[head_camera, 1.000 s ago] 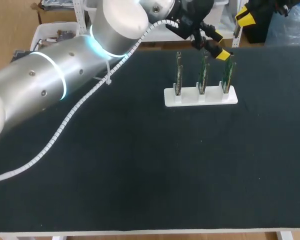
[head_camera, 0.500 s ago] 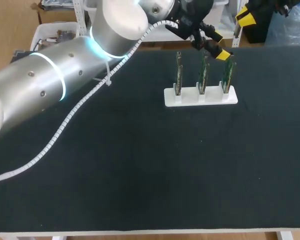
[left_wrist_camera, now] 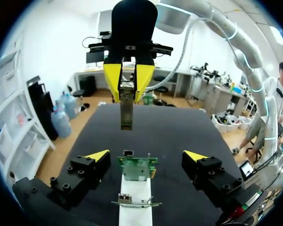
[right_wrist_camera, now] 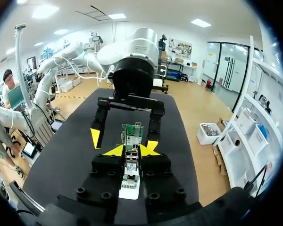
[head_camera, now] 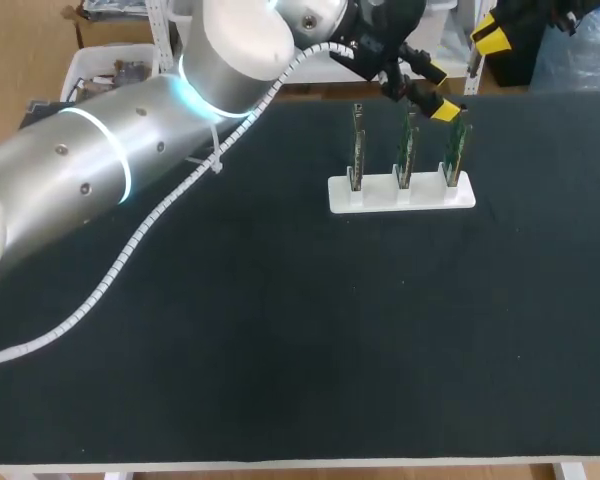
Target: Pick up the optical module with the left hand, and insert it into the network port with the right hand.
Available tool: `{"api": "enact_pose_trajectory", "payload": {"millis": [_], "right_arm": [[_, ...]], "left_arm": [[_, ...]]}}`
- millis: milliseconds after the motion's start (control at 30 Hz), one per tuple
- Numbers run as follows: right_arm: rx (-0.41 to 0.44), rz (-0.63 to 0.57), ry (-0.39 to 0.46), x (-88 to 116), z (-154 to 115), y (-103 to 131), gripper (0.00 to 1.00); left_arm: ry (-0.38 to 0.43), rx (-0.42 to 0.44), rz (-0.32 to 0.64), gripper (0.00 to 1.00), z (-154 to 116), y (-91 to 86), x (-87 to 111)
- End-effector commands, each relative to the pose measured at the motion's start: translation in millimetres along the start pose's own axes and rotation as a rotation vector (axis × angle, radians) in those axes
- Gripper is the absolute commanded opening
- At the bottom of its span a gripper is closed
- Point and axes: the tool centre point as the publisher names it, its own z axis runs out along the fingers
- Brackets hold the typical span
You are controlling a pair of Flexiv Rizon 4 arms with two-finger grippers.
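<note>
While our right gripper point(left_wrist_camera: 128, 82) pinches the module point(left_wrist_camera: 126, 110) by one end, holding it in the air well above the boards, our left gripper point(left_wrist_camera: 146, 157) stands open above them too, likely leaving room for the insertion.

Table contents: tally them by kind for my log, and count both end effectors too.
green boards: 3
white rack: 1
optical module: 1
end effectors: 2 (left end effector, right end effector)
Total: 7
</note>
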Motion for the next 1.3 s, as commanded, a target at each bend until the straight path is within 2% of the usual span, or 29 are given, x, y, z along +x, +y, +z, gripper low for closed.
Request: {"api": "enact_pose_trajectory", "payload": {"millis": [33,367,733,1300], "right_arm": [[-0.422,0.004,-0.001,2,-2,-8,0.00],[-0.455,0.026,0.055,18,5,-10,0.00],[-0.458,0.039,0.048,20,15,-11,0.00],[-0.417,0.088,0.045,25,22,-8,0.00]], "left_arm": [[0.001,0.000,0.000,1.00,0,-0.3,0.0],[0.001,0.000,0.000,1.00,0,-0.3,0.0],[0.001,0.000,0.000,1.00,0,-0.3,0.0],[0.001,0.000,0.000,1.00,0,-0.3,0.0]]}}
